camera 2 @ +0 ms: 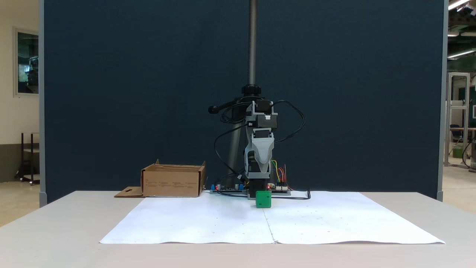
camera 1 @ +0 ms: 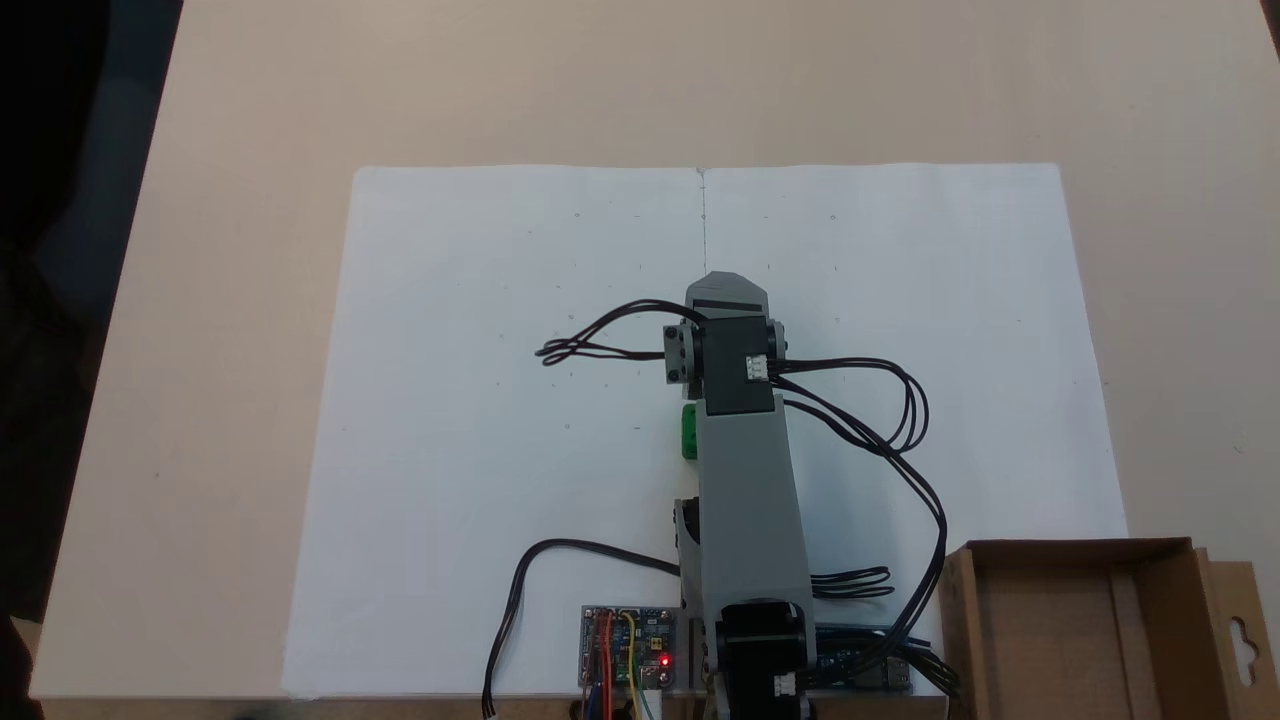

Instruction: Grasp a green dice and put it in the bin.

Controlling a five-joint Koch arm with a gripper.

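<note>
1. The green dice (camera 2: 263,199) rests on the white paper sheet (camera 1: 500,450) near the sheet's centre seam; in a fixed view from above, only its left portion (camera 1: 689,432) shows beside the grey arm (camera 1: 745,480).
2. The arm is folded above the dice. The hand (camera 2: 261,156) points downward, well above the dice and not touching it.
3. Whether the hand's jaws are spread or pressed together cannot be told; they are hidden behind the grey housing.
4. The bin (camera 1: 1080,620) sits on the counter (camera 1: 250,120) off the sheet's corner, well apart from the dice, with its flap (camera 1: 1240,625) lying outward.
5. A circuit board (camera 1: 628,648) with a lit red light sits at the arm's base.
</note>
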